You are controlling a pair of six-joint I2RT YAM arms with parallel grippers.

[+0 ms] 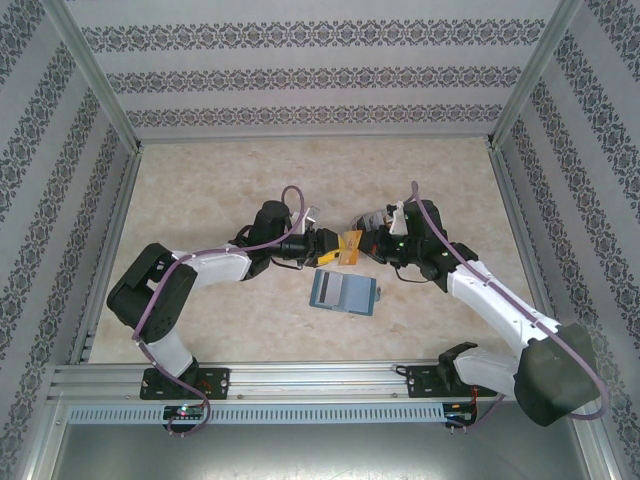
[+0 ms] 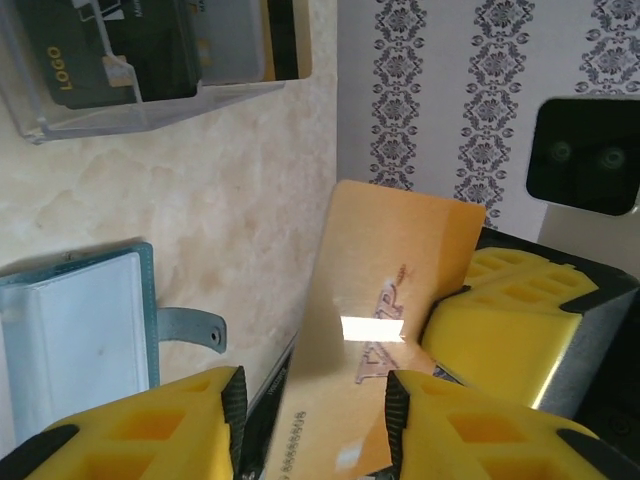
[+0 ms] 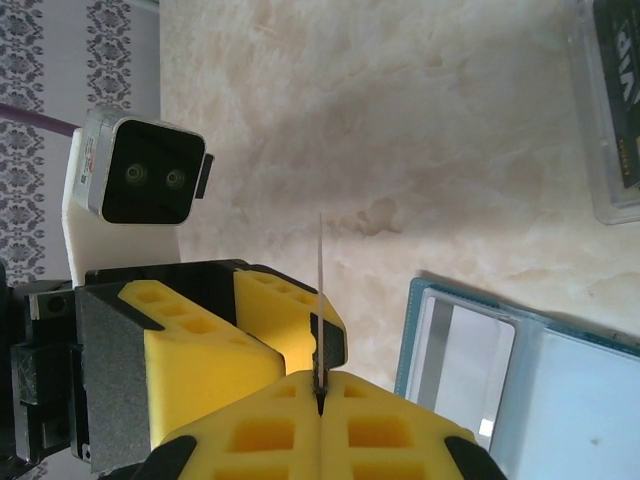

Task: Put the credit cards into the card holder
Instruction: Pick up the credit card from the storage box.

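Your left pincer (image 1: 333, 244) is spread, its fingers (image 2: 150, 430) on either side of the orange credit card (image 2: 390, 320) | the card is held off the tabletop (image 1: 220, 190), between both pincers | the teal card holder (image 1: 343, 292) lies open on the tabletop just beside them | your right pincer (image 3: 320, 400) is pinching the card's edge.

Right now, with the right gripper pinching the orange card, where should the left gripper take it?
Grip the card on its flat faces, at the end free of the right gripper, coming from opposite that gripper. It is thin and held on edge; the left gripper straddles its long edges, where a squeeze would likely bow it, so roll the wrist first.
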